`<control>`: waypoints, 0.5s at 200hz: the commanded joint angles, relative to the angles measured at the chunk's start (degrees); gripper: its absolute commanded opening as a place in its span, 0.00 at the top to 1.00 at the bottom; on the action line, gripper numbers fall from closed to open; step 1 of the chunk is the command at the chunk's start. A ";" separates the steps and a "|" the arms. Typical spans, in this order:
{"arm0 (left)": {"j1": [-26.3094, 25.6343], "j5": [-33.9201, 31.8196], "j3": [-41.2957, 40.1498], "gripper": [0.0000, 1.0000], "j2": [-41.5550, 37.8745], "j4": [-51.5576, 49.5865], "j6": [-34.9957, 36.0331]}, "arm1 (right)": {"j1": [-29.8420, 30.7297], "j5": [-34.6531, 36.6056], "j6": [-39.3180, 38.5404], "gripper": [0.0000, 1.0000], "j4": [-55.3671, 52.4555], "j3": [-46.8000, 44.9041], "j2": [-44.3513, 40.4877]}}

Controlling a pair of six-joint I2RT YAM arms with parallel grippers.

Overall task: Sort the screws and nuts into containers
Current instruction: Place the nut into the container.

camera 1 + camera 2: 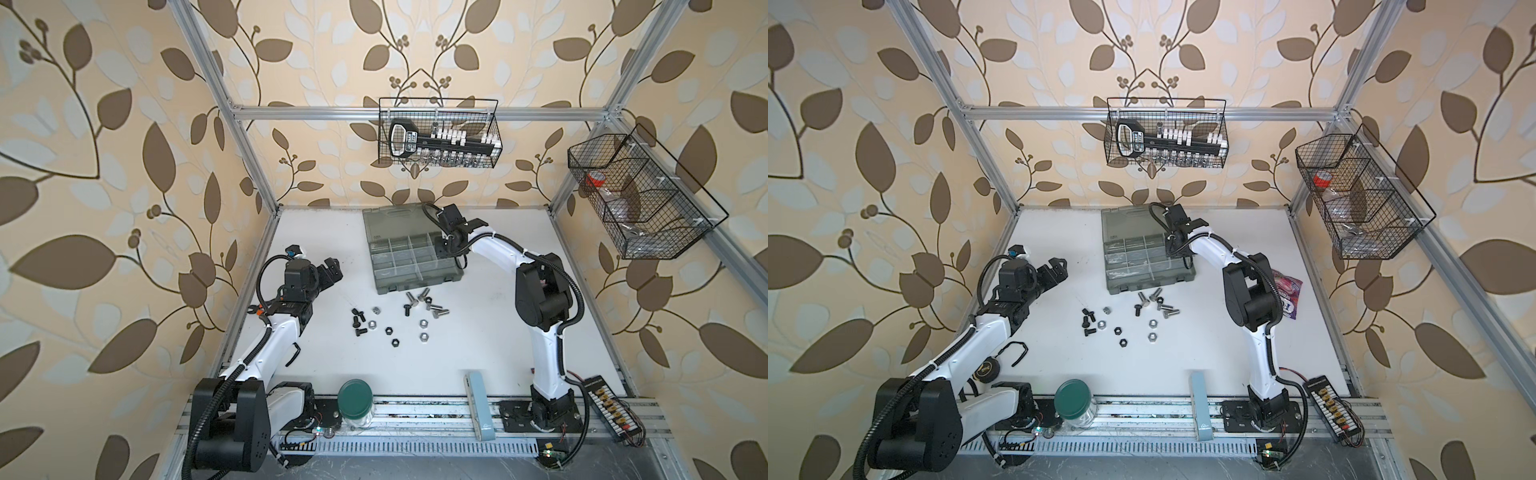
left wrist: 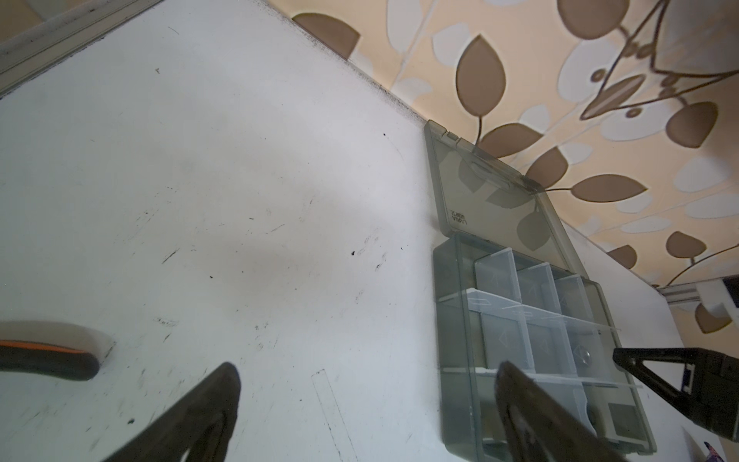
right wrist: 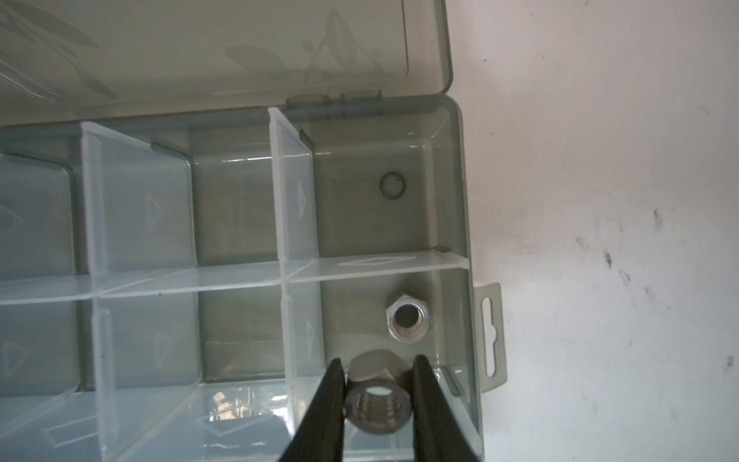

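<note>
right pincer point(image 3: 379, 366): pressed onto a silver nut, one black finger on each of two opposite flats. gripping flat faces likely stops the nut from twisting out.
held nut point(image 3: 378, 396): shiny silver hexagon, bore turned toward the wrist camera with the threads visible inside. it hangs above the case and touches nothing else.
cell below: the end compartment on the hang-tab side, one row from the hinge. the pincer seems placed here so the nut drops beside its like.
resting nut point(image 3: 407, 320): silver, lying flat on that cell's floor, hole up, apart from the walls.
organizer case point(image 1: 415, 266): translucent grey with clear dividers. its lid point(image 1: 390, 220) lies open toward the back wall, which leaves every cell reachable from above.
left pincer point(image 1: 330, 272): spread wide and empty, raised to the left of the case, well clear of the right arm.
screws point(image 1: 432, 307): silver and short black ones loose on the worktop point(image 1: 478, 353) in front of the case.
nuts point(image 1: 424, 328): silver and black, scattered among them.
step judged: release over the nut cell, with most of the sorting left.
</note>
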 commanded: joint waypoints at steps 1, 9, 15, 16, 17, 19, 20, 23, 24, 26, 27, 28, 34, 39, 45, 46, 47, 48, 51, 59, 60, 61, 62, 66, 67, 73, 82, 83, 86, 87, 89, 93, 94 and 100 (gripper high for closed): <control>0.47 0.49 1.23 0.01 -0.72 0.46 -0.36 | -0.26 -0.79 -0.91 0.86 0.55 1.91 1.89; 0.52 0.45 1.20 0.01 -0.88 0.46 -0.36 | -0.37 -0.92 -0.91 0.86 0.57 2.04 2.28; 0.50 0.42 1.11 0.01 -0.96 0.38 -0.31 | -0.44 -1.03 -0.91 0.86 0.60 2.09 2.49; 0.52 0.42 1.11 0.01 -0.98 0.38 -0.33 | -0.45 -1.08 -0.91 0.85 0.62 2.07 2.51; 0.53 0.38 1.11 0.01 -0.98 0.38 -0.35 | -0.45 -1.10 -0.91 0.85 0.64 2.05 2.52; 0.49 0.34 1.13 0.01 -1.03 0.38 -0.35 | -0.48 -1.12 -0.91 0.85 0.69 2.05 2.60; 0.51 0.38 1.12 0.01 -1.05 0.33 -0.36 | -0.47 -1.12 -0.91 0.84 0.62 2.05 2.65; 0.51 0.27 1.14 0.01 -1.07 0.30 -0.29 | -0.50 -1.19 -0.90 0.83 0.65 2.07 2.70; 0.52 0.26 1.13 0.01 -1.07 0.30 -0.28 | -0.52 -1.20 -0.90 0.83 0.65 2.05 2.75; 0.53 0.32 1.11 0.01 -1.14 0.29 -0.27 | -0.54 -1.21 -0.90 0.82 0.65 2.07 2.76; 0.49 0.32 1.11 0.01 -1.15 0.29 -0.23 | -0.59 -1.21 -0.95 0.82 0.60 2.06 2.78; 0.47 0.33 1.11 0.01 -1.16 0.29 -0.25 | -0.61 -1.21 -0.97 0.81 0.63 2.05 2.83; 0.53 0.19 1.13 0.01 -1.25 0.22 -0.27 | -0.56 -1.21 -0.99 0.78 0.62 2.04 2.88; 0.53 0.24 1.12 0.01 -1.33 0.16 -0.22 | -0.57 -1.21 -1.08 0.74 0.63 2.04 2.89; 0.53 0.24 1.11 0.01 -1.38 0.19 -0.23 | -0.55 -1.21 -1.17 0.68 0.64 1.98 2.76; 0.49 0.20 1.15 0.01 -1.40 0.19 -0.25 | -0.59 -1.25 -1.17 0.68 0.64 2.01 2.74; 0.47 0.18 1.13 0.01 -1.42 0.15 -0.26 | -0.57 -1.19 -1.17 0.67 0.60 2.07 2.72; 0.50 0.21 1.12 0.01 -1.42 0.18 -0.26 | -0.56 -1.20 -1.17 0.66 0.58 2.06 2.72; 0.53 0.18 1.15 0.01 -1.43 0.13 -0.20 | -0.61 -1.22 -1.17 0.65 0.64 1.97 2.63; 0.51 0.22 1.17 0.01 -1.43 0.07 -0.12 | -0.59 -1.21 -1.19 0.62 0.63 2.04 2.30; 0.53 0.23 1.23 0.01 -1.47 0.05 -0.15 | -0.57 -1.21 -1.18 0.61 0.64 2.00 2.20; 0.53 0.24 1.21 0.01 -1.49 0.03 -0.17 | -0.56 -1.25 -1.18 0.61 0.60 2.02 2.10; 0.49 0.20 1.20 0.01 -1.46 0.03 -0.17 | -0.55 -1.23 -1.17 0.61 0.58 2.03 2.10; 0.48 0.20 1.20 0.01 -1.51 0.02 -0.23 | -0.55 -1.28 -1.22 0.61 0.63 1.96 1.89; 0.51 0.22 1.20 0.01 -1.51 -0.02 -0.16 | -0.55 -1.33 -1.24 0.61 0.59 1.96 1.82; 0.48 0.20 1.22 0.01 -1.51 -0.06 -0.16 | -0.55 -1.59 -1.26 0.61 0.64 1.93 1.39; 0.46 0.18 1.29 0.01 -1.67 -0.22 -0.17 | -0.55 -1.69 -1.26 0.59 0.56 1.67 0.68; 0.50 0.12 1.29 0.01 -1.68 -0.23 -0.13 | -0.59 -1.67 -1.26 0.59 0.56 1.64 0.60; 0.49 0.07 1.34 0.01 -1.69 -0.28 -0.13 | -0.57 -1.65 -1.27 0.59 0.64 1.61 0.35; 0.47 0.07 1.36 0.01 -1.73 -0.31 -0.11 | -0.56 -1.65 -1.26 0.59 0.64 1.56 0.25; 0.52 0.00 1.30 0.01 -1.77 -0.32 -0.10 | -0.57 -1.69 -1.26 0.59 0.62 1.57 0.12; 0.52 -0.09 1.31 0.01 -1.85 -0.45 -0.04 | -0.53 -1.74 -1.26 0.59 0.59 1.34 -0.40; 0.48 -0.14 1.30 0.01 -1.90 -0.48 -0.02 | -0.54 -1.74 -1.26 0.59 0.58 1.30 -0.47; 0.51 -0.35 1.31 0.01 -2.04 -0.67 0.03 | -0.56 -1.83 -1.39 0.59 0.59 1.26 -1.05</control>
